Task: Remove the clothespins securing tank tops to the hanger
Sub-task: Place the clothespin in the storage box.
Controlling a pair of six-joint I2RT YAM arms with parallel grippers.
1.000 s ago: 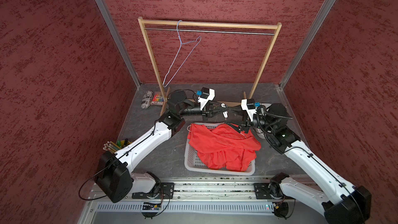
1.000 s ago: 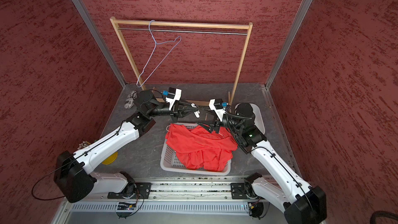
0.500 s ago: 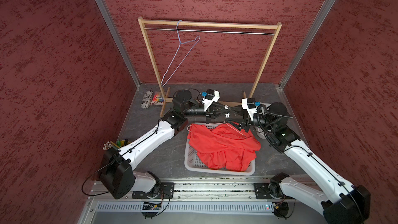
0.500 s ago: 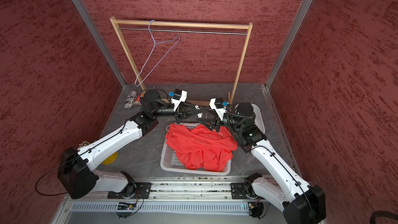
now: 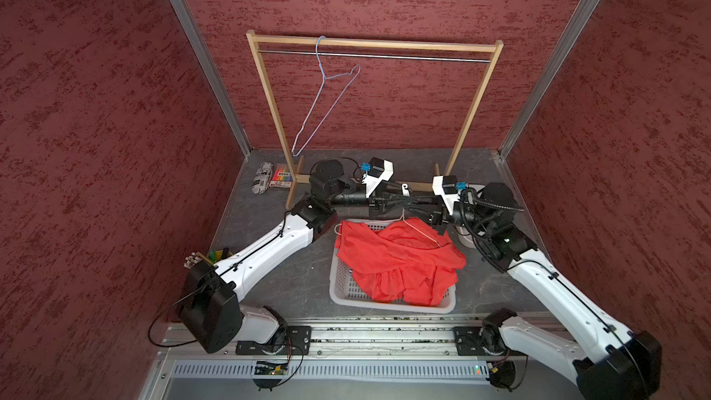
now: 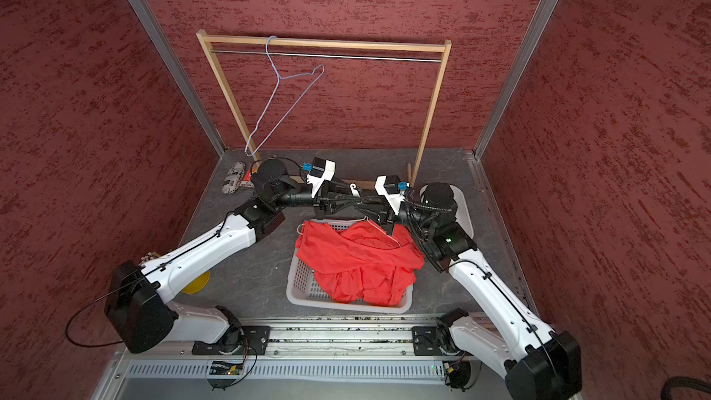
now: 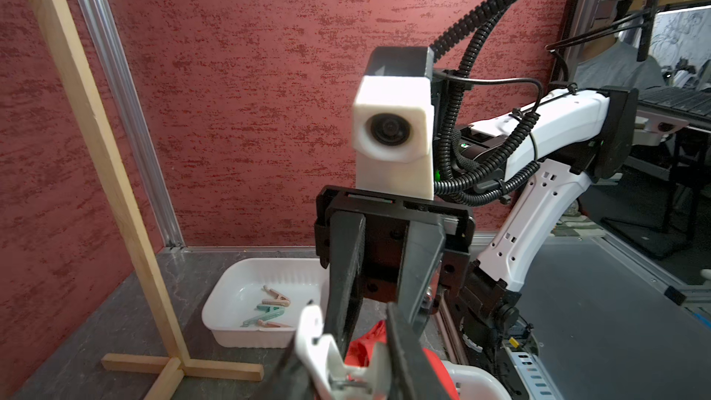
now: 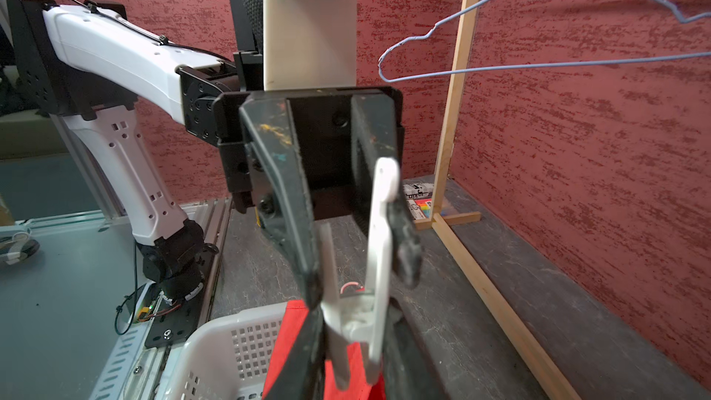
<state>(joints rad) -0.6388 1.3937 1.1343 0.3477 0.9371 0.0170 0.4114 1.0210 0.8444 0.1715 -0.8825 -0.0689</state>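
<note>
left pincer point(image 8: 359, 282): jaws partly apart, its black fingers point(image 8: 286, 194) lying along the outer sides of the pin's two spread handle ends; whether they press cannot be told.
right pincer point(image 7: 375, 325): tip to tip with the left one, clenched on the pin's body near its spring.
white plastic clothespin with a curled end point(image 8: 379, 225): in the air between the two pincers, above the basket's far rim.
pale thin wire hanger point(image 5: 421, 232): lying on the cloth, just below the right pincer.
orange-red cloth tank top point(image 5: 396, 263): crumpled in the basket, below the pincers and towards the arm bases.
white perforated plastic basket point(image 5: 346, 298): on the floor under both pincers.
shallow white plastic tray point(image 7: 231, 302): on the floor beyond the right pincer's wrist, near the rack's foot.
tan and teal clothespins point(image 7: 271, 309): lying loose in that tray.
wooden clothes rack point(image 5: 269, 101): upright behind both pincers.
light-blue wire hanger point(image 5: 326, 78): bare and tilted on the rack's rail, high behind the left pincer.
</note>
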